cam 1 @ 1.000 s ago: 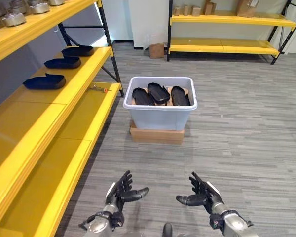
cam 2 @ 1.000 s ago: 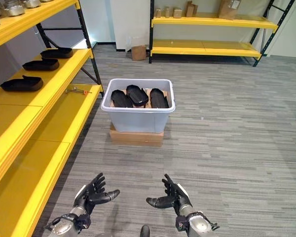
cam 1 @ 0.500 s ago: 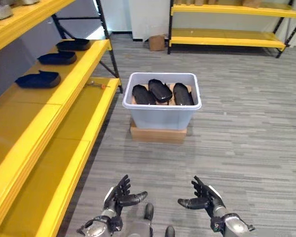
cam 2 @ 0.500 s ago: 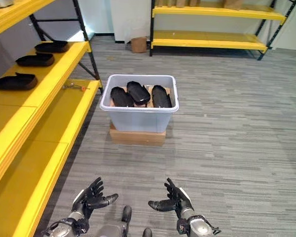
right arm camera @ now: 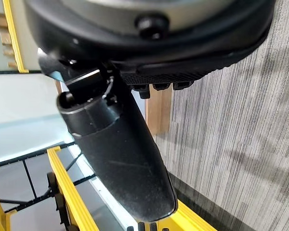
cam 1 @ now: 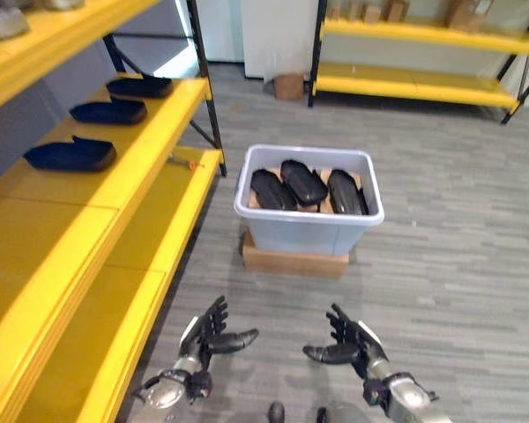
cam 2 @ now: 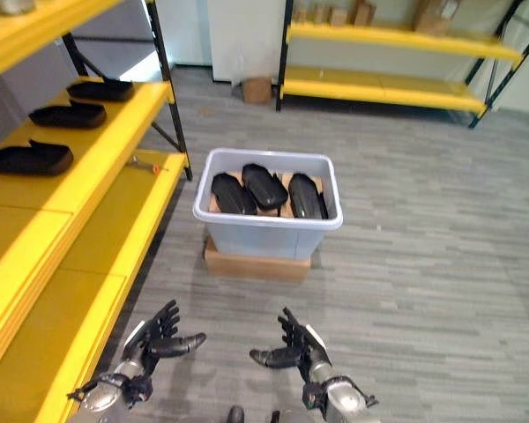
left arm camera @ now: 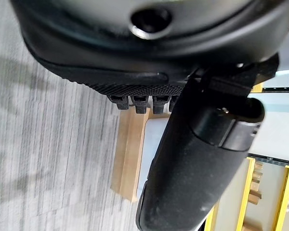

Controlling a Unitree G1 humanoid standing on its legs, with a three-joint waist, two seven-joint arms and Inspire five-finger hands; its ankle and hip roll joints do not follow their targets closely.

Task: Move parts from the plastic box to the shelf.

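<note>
Bare floor before plastic box — shelf leftward

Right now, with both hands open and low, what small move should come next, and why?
Probably step closer to the pale grey plastic box. Both the left hand and right hand hang open and empty, well short of it, and three black moulded parts lie inside.

A pale box stands on a flat cardboard base on the grey floor, holding three black parts side by side, just beside the lower edge of the yellow shelf. Three more black parts lie in a row on the shelf's middle level, well apart from each other. The left hand and right hand hover over the floor near the box, fingers spread and holding nothing.
</note>
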